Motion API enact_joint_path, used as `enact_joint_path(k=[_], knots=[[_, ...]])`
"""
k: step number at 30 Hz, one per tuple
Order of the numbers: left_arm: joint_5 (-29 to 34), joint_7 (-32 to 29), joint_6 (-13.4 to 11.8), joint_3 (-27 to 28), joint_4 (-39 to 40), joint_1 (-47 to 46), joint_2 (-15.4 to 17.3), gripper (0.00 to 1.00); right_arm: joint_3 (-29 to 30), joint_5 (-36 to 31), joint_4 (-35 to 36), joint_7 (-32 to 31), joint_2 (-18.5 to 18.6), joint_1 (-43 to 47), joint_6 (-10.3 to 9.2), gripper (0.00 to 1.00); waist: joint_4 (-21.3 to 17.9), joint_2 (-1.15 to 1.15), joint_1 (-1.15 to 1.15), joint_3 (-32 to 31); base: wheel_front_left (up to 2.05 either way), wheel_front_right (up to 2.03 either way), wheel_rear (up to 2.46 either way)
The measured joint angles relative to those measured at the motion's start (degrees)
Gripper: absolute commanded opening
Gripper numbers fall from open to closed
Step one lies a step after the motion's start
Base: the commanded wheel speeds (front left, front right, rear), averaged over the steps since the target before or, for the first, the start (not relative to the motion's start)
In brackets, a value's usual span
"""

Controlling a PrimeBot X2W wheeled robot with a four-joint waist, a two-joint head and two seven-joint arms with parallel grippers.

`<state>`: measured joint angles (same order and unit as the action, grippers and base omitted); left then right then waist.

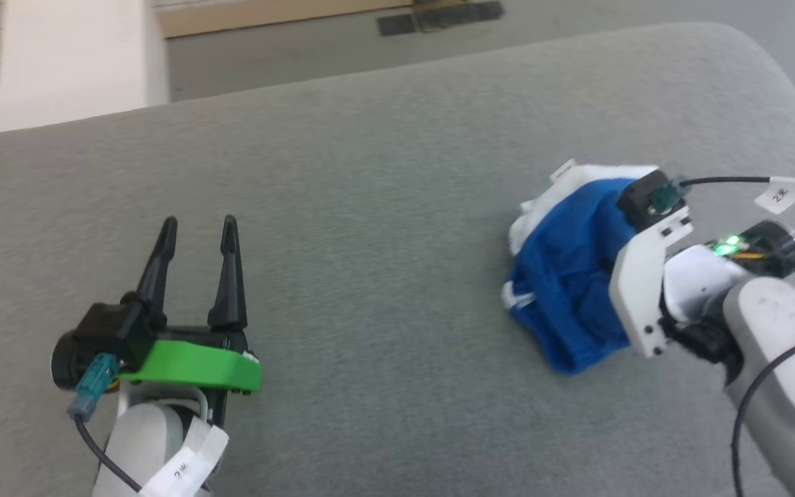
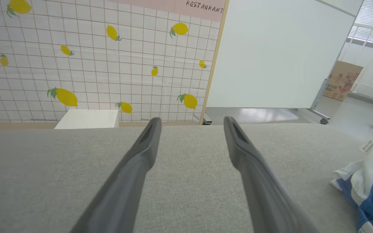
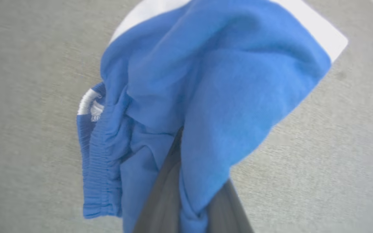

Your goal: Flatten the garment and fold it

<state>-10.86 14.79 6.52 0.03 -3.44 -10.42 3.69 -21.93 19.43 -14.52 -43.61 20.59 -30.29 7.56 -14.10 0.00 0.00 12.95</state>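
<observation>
1. The right gripper (image 3: 191,210) is closed down narrow; its two dark fingers (image 3: 160,200) pinch a fold of the garment (image 3: 212,81) between them, and their tips are buried in the cloth.
2. The left gripper (image 1: 199,222) stands wide apart with nothing between its tapered black fingers; it hovers well above the grey cushion (image 1: 370,172), touching no cloth, well apart from the garment; in the left wrist view the same gripper (image 2: 192,121) points across the bare cushion toward a tiled wall printed with lemons (image 2: 66,97).
3. The garment is soft, bright blue knit with white panels; a gathered, ribbed elastic band (image 3: 100,161) runs down its left edge in the right wrist view; a small white tag (image 1: 566,169) sticks out at the far end.
4. It lies bunched in a rumpled heap (image 1: 563,276) on the right side of the cushion, not flat; the heap's long axis runs roughly from near to far, white end away from the robot, blue end nearer.
5. The cushion is a coarse grey weave with a rounded far corner.
</observation>
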Motion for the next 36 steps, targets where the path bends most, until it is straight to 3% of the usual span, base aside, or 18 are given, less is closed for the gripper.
enact_joint_path(k=[6, 13, 21, 26, 27, 28, 29, 36], knots=[[1.93, 0.0, 0.09, -1.21, 0.48, -2.67, 1.85, 1.0, -2.63, -2.72, -7.72, 4.85, 5.21, -5.64, 0.01, 0.0, -6.08, 0.0, 0.0, 2.32, 0.0, 0.0, 0.0], [2.75, -1.72, 0.29, -2.42, 2.0, -5.52, 4.35, 1.0, -0.73, -8.77, -21.53, 16.25, 6.38, -14.12, 0.02, 0.0, -11.19, 0.0, 0.0, 7.21, 0.0, 0.0, 0.0], [3.22, -4.68, 0.44, -3.43, 4.97, -6.41, 5.86, 1.0, 7.08, -14.25, -35.07, 27.03, 4.1, -19.81, 0.02, 0.0, -12.9, 0.0, 0.01, 13.44, 0.0, 0.0, 0.0], [3.22, -5.11, 0.4, -3.79, 5.75, -6.45, 6.09, 1.0, 10.27, -16.64, -41.0, 30.11, 3.63, -21.84, 0.02, 0.0, -11.75, 0.0, 0.01, 15.07, 0.0, 0.0, 0.0], [3.22, -5.11, 0.38, -3.9, 5.76, -6.44, 6.03, 1.0, 11.13, -17.12, -42.31, 30.1, 3.72, -22.19, 0.02, 0.04, -11.34, 0.0, 0.01, 15.14, 0.0, 0.0, 0.0], [3.21, -5.04, 0.34, -4.07, 5.67, -6.44, 5.95, 1.0, 12.11, -17.75, -43.56, 30.03, 3.97, -22.51, 0.02, 0.33, -10.9, 0.0, 0.01, 15.13, 0.0, 0.0, 0.0], [3.2, -4.95, 0.26, -4.17, 5.57, -6.42, 5.88, 1.0, 12.81, -18.41, -44.4, 30.04, 4.23, -22.64, 0.02, 1.0, -10.52, 0.0, 0.01, 15.05, 0.0, 0.0, 0.0], [2.16, -2.56, -0.12, -4.47, 3.32, -5.89, 4.6, 1.0, 18.14, -25.68, -46.6, 31.03, 8.36, -22.78, 0.02, 1.0, -8.01, 0.0, 0.01, 12.01, 0.0, 0.0, 0.0]])
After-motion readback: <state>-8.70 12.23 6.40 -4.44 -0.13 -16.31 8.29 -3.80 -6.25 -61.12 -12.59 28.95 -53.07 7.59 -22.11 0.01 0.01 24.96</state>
